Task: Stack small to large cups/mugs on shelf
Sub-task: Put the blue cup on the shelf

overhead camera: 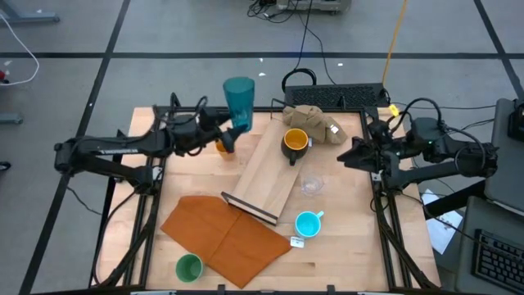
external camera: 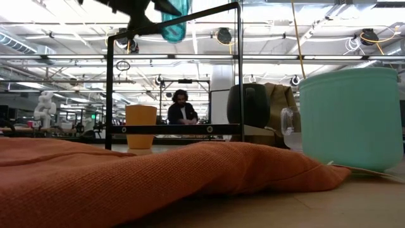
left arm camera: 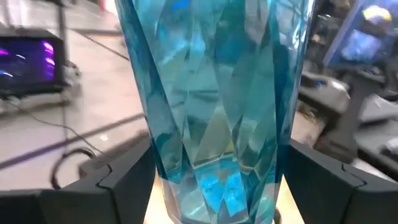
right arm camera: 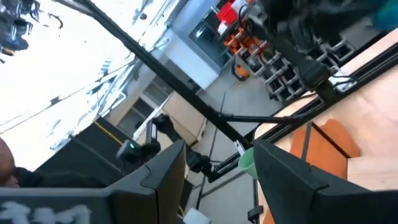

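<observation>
The left gripper point(overhead camera: 232, 124) is clamped around the base of the tall faceted teal plastic tumbler point(overhead camera: 239, 100), its 2 dark fingers point(left arm camera: 127, 177) pressed against opposite sides of the cup in the left wrist view. In the low view the tumbler point(external camera: 174, 18) hangs high above the table, tilted.

Just below and beside that gripper stands the small orange plastic cup point(overhead camera: 223, 146). A little farther out toward the table's middle lies the long pale wooden shelf board point(overhead camera: 266, 176) with a dark strip along its short edge, and the dark yellow-lined ceramic mug point(overhead camera: 295, 142) sits on its far end. Beyond the board are the clear drinking glass point(overhead camera: 310, 185) and the light blue ceramic mug point(overhead camera: 307, 223). The round green plastic cup point(overhead camera: 189, 267) sits right at the edge of the flat orange-brown cloth sheet point(overhead camera: 225, 236).

The right gripper point(overhead camera: 350, 157) waits off the table's other side with its jaws apart and nothing between them.

As I judge it, the tumbler is the largest of the 6 and belongs at one end of the row. To place it well, bring it upright before lowering, choose a bare stretch of board away from the mug, and set the base flat before letting go, since a tall narrow cup tips easily.
</observation>
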Action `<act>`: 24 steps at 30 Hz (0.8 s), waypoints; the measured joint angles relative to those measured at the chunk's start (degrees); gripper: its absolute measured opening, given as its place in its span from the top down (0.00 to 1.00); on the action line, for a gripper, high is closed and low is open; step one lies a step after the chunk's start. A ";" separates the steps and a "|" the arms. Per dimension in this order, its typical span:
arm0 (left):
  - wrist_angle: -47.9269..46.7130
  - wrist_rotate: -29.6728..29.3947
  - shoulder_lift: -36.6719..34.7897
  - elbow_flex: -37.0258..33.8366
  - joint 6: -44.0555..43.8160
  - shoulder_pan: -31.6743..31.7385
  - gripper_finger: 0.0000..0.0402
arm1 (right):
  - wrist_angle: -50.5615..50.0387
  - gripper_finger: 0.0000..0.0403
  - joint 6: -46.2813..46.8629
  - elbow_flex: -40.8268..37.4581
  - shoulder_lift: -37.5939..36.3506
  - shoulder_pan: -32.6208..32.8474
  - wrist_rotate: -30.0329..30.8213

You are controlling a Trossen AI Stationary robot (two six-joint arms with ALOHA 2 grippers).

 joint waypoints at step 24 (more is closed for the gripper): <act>32.39 23.79 19.41 -11.98 4.51 10.50 0.24 | 0.72 0.55 2.16 0.02 0.72 -1.18 3.40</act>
